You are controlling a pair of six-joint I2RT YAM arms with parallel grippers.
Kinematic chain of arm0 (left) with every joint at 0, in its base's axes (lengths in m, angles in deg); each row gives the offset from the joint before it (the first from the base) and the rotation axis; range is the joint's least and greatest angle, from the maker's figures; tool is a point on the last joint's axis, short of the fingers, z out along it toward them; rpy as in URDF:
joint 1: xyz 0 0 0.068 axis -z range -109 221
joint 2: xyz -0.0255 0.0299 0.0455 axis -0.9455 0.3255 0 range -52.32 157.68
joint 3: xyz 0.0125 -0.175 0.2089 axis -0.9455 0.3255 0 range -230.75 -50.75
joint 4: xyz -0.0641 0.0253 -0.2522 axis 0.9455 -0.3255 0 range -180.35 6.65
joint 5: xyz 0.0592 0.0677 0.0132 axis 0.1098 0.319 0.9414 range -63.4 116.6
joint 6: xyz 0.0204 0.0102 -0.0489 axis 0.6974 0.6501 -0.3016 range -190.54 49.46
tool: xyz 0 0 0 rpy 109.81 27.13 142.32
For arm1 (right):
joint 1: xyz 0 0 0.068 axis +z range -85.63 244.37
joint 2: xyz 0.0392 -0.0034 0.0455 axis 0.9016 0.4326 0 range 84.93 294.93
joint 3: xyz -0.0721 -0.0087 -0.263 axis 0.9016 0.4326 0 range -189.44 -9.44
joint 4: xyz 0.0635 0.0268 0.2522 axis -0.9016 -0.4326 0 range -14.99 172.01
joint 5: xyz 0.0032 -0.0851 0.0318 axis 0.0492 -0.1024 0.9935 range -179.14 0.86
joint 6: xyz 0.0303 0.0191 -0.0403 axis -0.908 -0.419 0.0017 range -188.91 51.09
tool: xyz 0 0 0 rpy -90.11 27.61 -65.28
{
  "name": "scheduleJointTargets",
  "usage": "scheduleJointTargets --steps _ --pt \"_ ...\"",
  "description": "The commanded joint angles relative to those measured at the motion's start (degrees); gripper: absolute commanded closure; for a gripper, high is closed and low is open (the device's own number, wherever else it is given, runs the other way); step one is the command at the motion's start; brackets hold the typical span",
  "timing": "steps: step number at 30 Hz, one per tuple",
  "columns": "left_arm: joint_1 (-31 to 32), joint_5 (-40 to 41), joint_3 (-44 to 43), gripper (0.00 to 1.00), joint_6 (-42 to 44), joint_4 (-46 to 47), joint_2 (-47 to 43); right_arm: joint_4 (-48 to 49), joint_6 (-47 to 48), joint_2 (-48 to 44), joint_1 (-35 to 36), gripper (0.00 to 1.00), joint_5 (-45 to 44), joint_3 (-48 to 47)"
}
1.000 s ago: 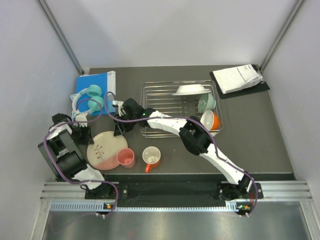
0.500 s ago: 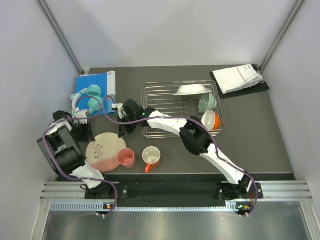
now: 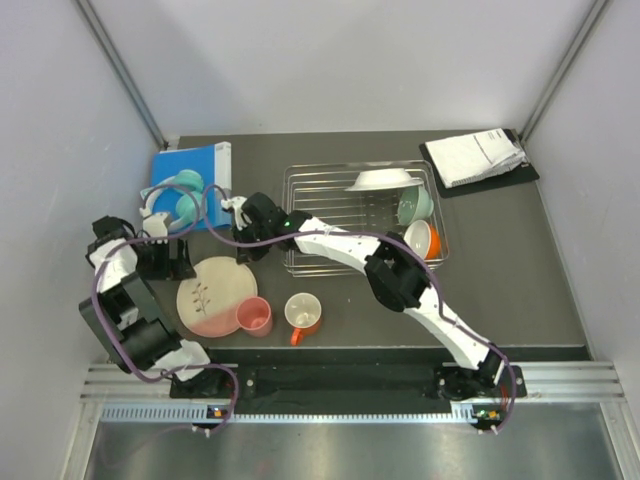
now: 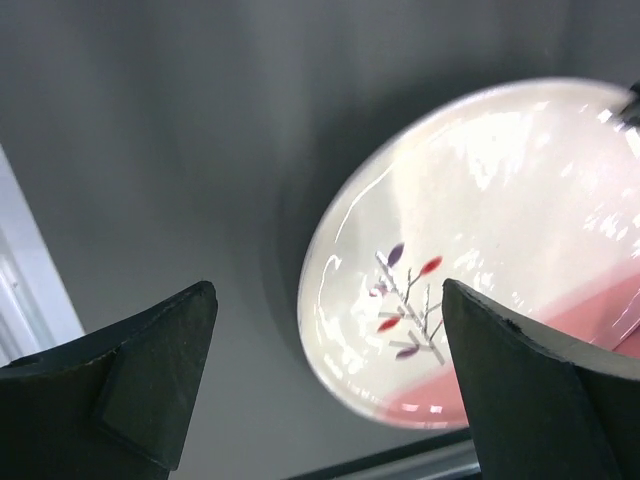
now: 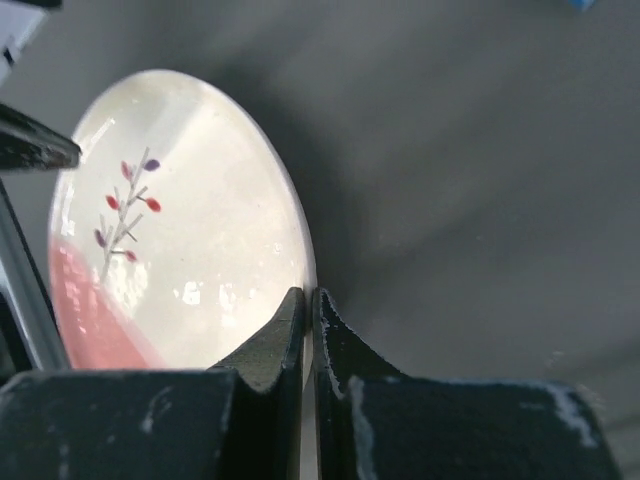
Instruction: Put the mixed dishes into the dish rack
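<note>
Right wrist view: we see the right gripper (image 5: 308,296) pinching the plate (image 5: 190,240) by its rim. Our left gripper (image 4: 328,292) is spread wide, empty.

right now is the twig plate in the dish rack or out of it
Out. The plate lies left of the dish rack, beside the pink cup, its rim pinched in the right end effector.

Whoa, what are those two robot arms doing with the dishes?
The right claw is pinching the rim of the cream-and-pink plate, while the left claw sits open by the plate's other edge. A white shallow bowl, a mint-green bowl and an orange bowl are already in the dish rack. The pink cup and the orange mug wait on the table next to the plate.
</note>
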State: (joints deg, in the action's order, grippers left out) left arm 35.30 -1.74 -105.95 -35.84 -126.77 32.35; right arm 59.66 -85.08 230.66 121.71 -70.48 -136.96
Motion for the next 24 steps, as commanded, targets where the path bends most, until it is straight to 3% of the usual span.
scheduleJointTargets --steps 1,7,16,24 --pt "-1.2 -1.9 1.1 0.02 5.5 -4.8 -2.7 6.7 2.2 -11.2 0.1 1.0 -2.9 -3.3" --pt "-1.2 -7.0 1.3 0.03 6.7 -3.9 1.7 10.9 4.1 -15.7 0.7 1.0 -4.0 1.9" --pt "-1.1 -21.0 -7.8 0.04 11.2 -7.1 12.8 9.2 4.6 -13.9 1.2 1.0 -3.8 0.2" --pt "-1.1 -29.3 -10.4 0.03 19.4 -12.4 19.9 8.4 4.7 -12.4 1.2 1.0 -4.2 -0.9"
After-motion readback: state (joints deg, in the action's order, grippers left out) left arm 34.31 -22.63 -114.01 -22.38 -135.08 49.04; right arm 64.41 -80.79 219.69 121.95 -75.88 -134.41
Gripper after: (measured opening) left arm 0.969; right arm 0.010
